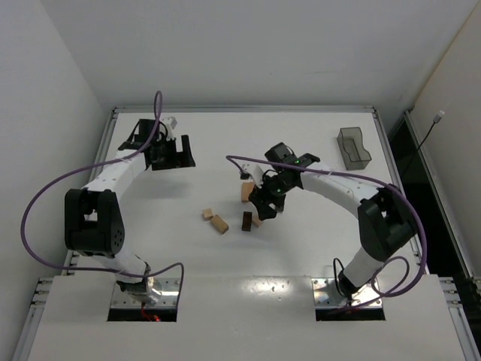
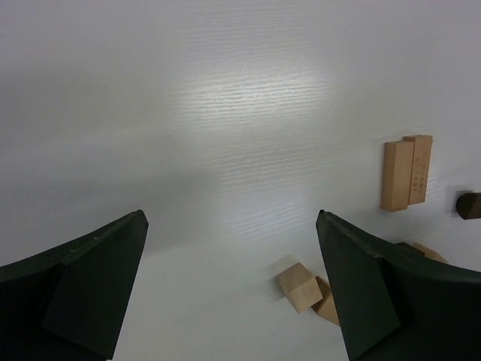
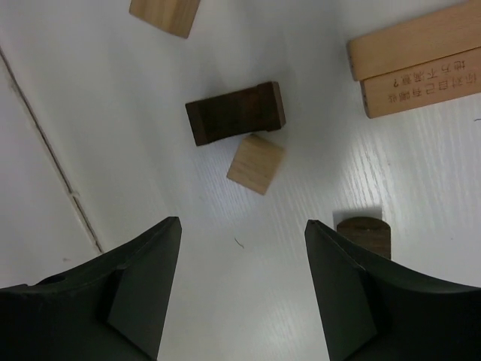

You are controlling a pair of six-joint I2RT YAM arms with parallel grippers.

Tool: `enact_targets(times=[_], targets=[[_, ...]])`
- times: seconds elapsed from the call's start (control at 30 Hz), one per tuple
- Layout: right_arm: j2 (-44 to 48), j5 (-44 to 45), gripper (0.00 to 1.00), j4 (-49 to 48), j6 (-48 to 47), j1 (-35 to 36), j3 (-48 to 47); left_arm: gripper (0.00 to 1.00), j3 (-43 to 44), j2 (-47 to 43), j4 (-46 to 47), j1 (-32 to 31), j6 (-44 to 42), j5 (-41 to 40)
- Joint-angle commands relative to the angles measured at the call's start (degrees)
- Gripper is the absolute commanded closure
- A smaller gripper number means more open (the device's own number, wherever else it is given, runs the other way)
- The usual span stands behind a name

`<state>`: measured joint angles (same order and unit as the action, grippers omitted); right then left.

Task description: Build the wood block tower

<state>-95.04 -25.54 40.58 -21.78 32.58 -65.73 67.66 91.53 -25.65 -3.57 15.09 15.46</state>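
Note:
The wood blocks lie scattered at the table's middle. No stacked tower shows. In the top view a tan cube (image 1: 208,214) and a tan oblong (image 1: 219,224) lie left of a dark brown block (image 1: 247,220). Two tan oblongs (image 1: 247,190) lie side by side farther back. My right gripper (image 1: 263,204) hovers open and empty over them. The right wrist view shows the dark brown block (image 3: 235,113), a tan cube (image 3: 255,163), the two oblongs (image 3: 421,60) and a round-topped dark block (image 3: 364,235) by the open right gripper (image 3: 244,248). My left gripper (image 1: 169,154) is open and empty at the back left, away from the blocks.
A translucent grey bin (image 1: 353,147) stands at the back right. Through the open left gripper (image 2: 229,226) the left wrist view shows a tan cube (image 2: 299,286) and the two oblongs (image 2: 406,173) on the white table (image 2: 188,113). Purple cables loop beside both arms.

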Motion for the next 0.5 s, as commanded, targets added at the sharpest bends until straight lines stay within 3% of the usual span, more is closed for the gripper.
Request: enact_targets(times=[0.0, 0.2, 0.47], targets=[[-1.5, 2.2, 0.36, -7.8, 11.3, 1.6, 1.5, 0.06, 0.8, 0.4, 0.7, 1.3, 0.7, 1.4], [-2.9, 13.6, 0.36, -12.5, 15.6, 4.8, 3.3, 0.06, 0.3, 1.5, 1.7, 1.8, 1.3, 1.9], [-6.3, 17.9, 0.38, -12.5, 16.9, 7.2, 3.3, 0.06, 0.3, 2.6, 1.7, 1.8, 1.3, 1.9]])
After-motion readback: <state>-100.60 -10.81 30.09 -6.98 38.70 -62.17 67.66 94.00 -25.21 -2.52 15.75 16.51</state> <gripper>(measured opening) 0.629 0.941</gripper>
